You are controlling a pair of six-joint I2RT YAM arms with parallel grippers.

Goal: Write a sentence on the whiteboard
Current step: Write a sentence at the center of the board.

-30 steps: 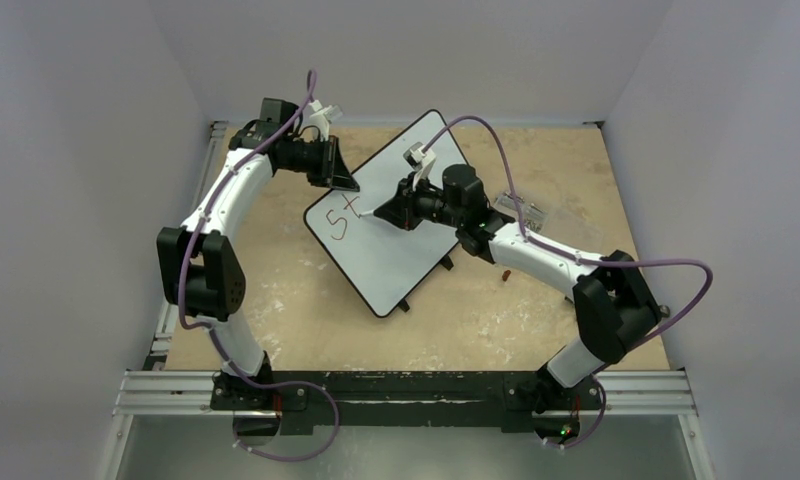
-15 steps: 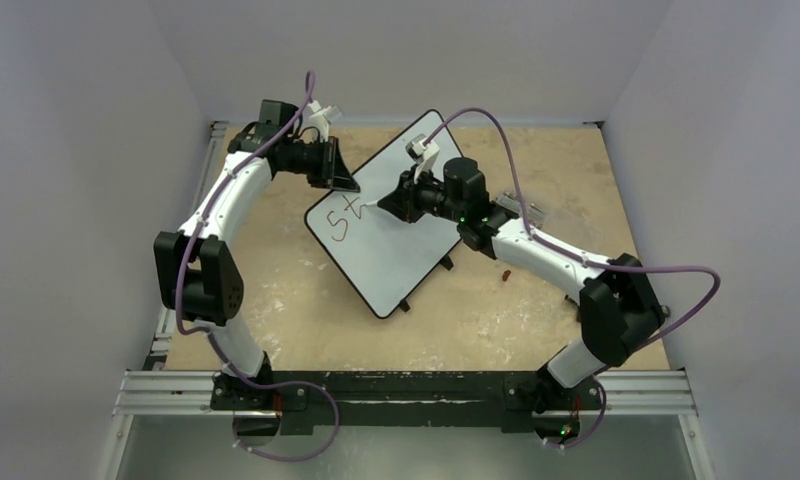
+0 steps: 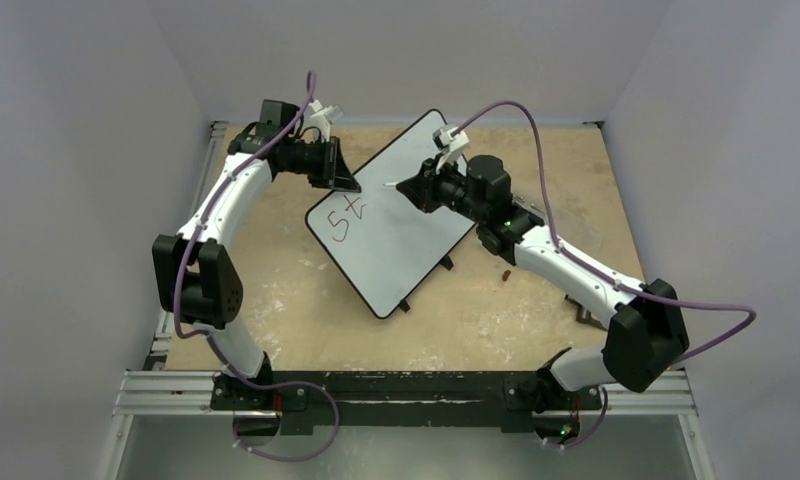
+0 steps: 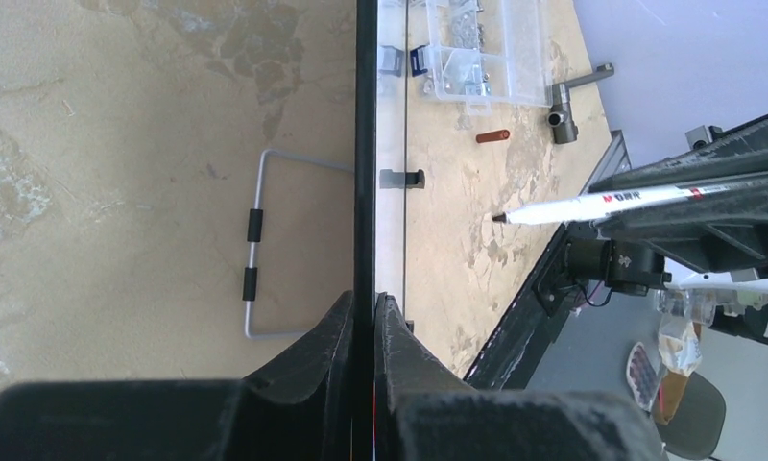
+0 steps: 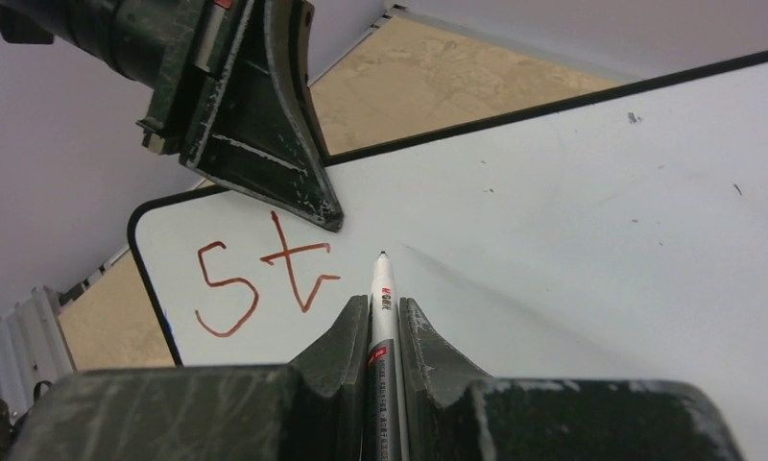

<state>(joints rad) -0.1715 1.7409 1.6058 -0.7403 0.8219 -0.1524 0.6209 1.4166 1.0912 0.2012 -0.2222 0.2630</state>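
I have the left tool [image 4: 365, 309] clamped shut on the black rim of the whiteboard [image 3: 401, 255], which sits skewed across the middle of the desk [image 3: 476, 320] with its far-left edge in that grip. The right tool [image 5: 384, 317] is closed round the marker [image 5: 382, 288], and the pen points forward between the fingers. Of the sentence [image 5: 260, 274] there are only two red-brown characters so far — what reads as a "5" and a "t", up near the corner beside the left tool. The rest of the white surface is bare, so I'd judge the job barely begun, with nearly the whole line left to write. The nib hangs just right of the "t". From the left wrist view it is plainly off the surface, with a gap between tip and board — so no stroke is being drawn at this instant. Next, I reckon, the pen must come down beside the "t" for the following letter, with the board held firm against the push.
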